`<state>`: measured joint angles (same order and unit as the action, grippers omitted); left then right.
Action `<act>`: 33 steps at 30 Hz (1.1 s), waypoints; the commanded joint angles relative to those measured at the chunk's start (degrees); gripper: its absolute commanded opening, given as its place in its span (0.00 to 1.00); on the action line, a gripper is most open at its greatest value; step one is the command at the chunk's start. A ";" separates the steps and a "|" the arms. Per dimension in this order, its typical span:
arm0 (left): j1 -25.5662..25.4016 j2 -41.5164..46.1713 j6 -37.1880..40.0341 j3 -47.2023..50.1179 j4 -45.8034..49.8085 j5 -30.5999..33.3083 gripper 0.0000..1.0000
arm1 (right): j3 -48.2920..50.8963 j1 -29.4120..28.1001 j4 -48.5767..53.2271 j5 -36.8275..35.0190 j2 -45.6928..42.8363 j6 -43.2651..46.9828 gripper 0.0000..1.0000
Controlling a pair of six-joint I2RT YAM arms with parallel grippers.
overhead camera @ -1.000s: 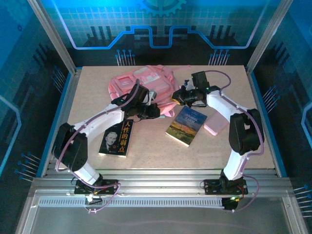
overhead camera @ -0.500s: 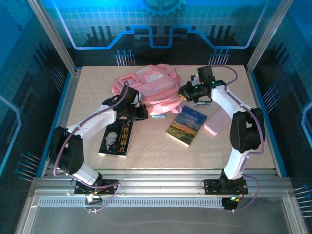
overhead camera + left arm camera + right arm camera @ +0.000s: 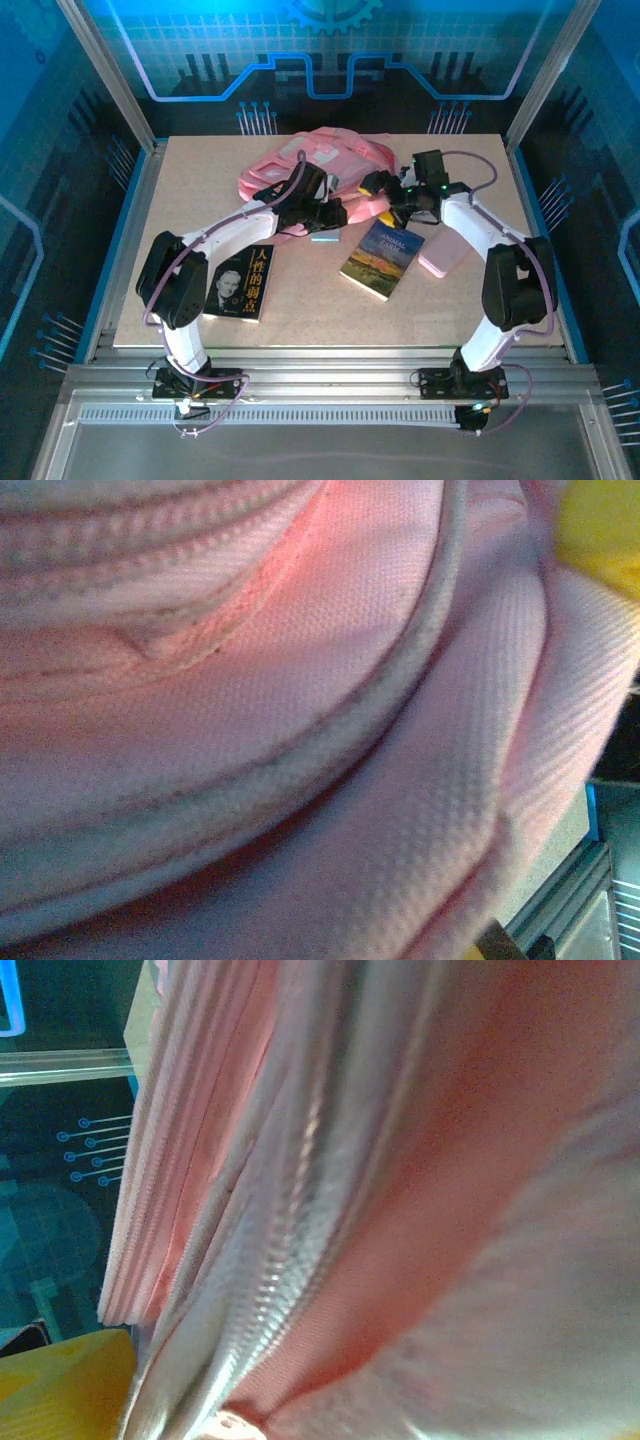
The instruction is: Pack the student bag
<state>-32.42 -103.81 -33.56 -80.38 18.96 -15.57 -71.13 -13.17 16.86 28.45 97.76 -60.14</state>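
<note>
Nearest me, the black book (image 3: 240, 283) lies well short of my left gripper (image 3: 335, 213), under that arm. The landscape book (image 3: 382, 258) sits just on the near side of my right gripper (image 3: 388, 195), with a pink case (image 3: 445, 252) beside it. Left jaws are closed tight at the near edge of the student bag (image 3: 340, 160); I can't tell if they pinch fabric. Right jaws press against pink cloth and a zipper (image 3: 290, 1260), and they stand wide open. The bag spreads beyond both grippers.
</note>
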 commanded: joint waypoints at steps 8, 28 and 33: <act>3.99 6.65 2.71 7.08 -0.57 -1.08 0.00 | -3.79 -2.55 -6.54 -8.17 4.34 -1.51 0.00; 24.81 7.47 9.46 13.14 4.93 14.53 0.00 | -12.26 -0.98 2.88 -10.55 3.72 11.47 0.00; 26.72 7.67 10.61 13.19 6.29 17.56 0.00 | -16.71 -0.46 2.26 -10.55 8.15 12.21 0.00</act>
<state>-10.44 -96.20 -23.62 -65.58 20.67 -7.70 -83.48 -16.60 20.64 24.43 103.26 -51.53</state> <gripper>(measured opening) 0.064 0.152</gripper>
